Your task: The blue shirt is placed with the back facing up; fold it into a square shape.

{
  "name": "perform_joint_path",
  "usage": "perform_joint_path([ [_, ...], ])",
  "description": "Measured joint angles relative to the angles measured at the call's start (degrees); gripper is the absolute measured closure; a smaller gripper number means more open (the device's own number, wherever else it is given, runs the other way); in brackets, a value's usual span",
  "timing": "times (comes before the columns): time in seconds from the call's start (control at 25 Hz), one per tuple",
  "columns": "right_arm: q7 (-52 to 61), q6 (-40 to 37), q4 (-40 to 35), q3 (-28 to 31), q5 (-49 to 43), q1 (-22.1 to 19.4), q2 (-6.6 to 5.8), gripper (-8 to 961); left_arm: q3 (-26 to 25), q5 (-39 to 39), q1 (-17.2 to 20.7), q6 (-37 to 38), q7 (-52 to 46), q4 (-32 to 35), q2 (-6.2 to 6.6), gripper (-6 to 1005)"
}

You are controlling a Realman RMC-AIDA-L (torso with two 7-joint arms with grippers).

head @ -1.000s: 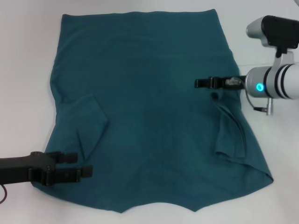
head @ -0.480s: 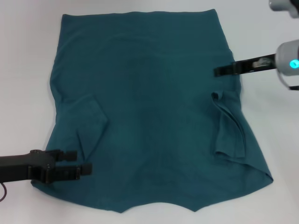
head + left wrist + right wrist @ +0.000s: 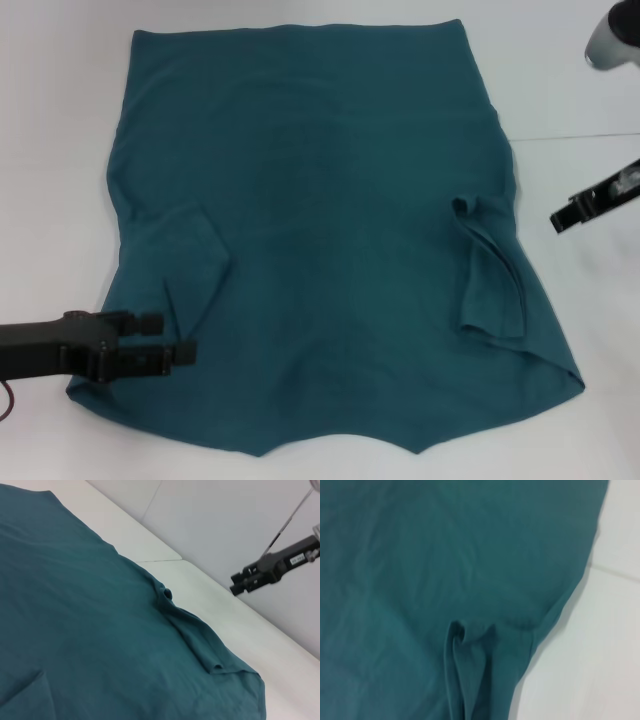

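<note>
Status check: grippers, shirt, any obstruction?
Left gripper open over near-left shirt corner. Right gripper off to the right, empty. Blue shirt flat, both sleeves folded in. No obstruction.

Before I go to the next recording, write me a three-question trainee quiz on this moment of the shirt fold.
1. True or false: both sleeves of the blue shirt are folded inward onto its body.
2. Which gripper is off the shirt, over the bare table? A) left B) right
3. Fill in: the left gripper is at the shirt's near-left ____.

Key: 1 true. 2 B, the right gripper is beyond the shirt's right edge. 3 corner; its fingers are spread apart.
</note>
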Motion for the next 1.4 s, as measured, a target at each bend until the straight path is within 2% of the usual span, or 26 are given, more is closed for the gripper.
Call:
perform_joint_path([
  [0.28, 0.28, 5.34, 8.28, -3.05, -0.18, -0.02, 0.3, 380, 0.2, 0.0, -0.37, -0.08, -0.08, 0.0, 0.08, 122],
  [0.64, 0.44, 11.63, 14.3, -4.19, -0.26, 0.37, 0.62, 786, 0.29, 0.0, -0.57, -0.06, -0.71, 0.03, 0.1, 122],
  [0.84, -0.02, 14.18, 17.97, -4.39, -0.3, 1.49, 0.96, 954, 0.34, 0.0, -0.69, -0.03, -0.87, -0.01, 0.1, 123],
  [1.16, -0.13, 17.63, 23.58, -4.98, -0.34, 3.98, 1.45, 953, 0.26, 0.0, -0.84, -0.06, -0.9, 0.01, 0.1, 122],
  [1.4, -0.34, 19.18, 24.87, -5.71, -0.08, 4.81, 2.14, 953, 0.24, 0.0, -0.91, -0.07, -0.92, 0.16, 0.14, 122],
])
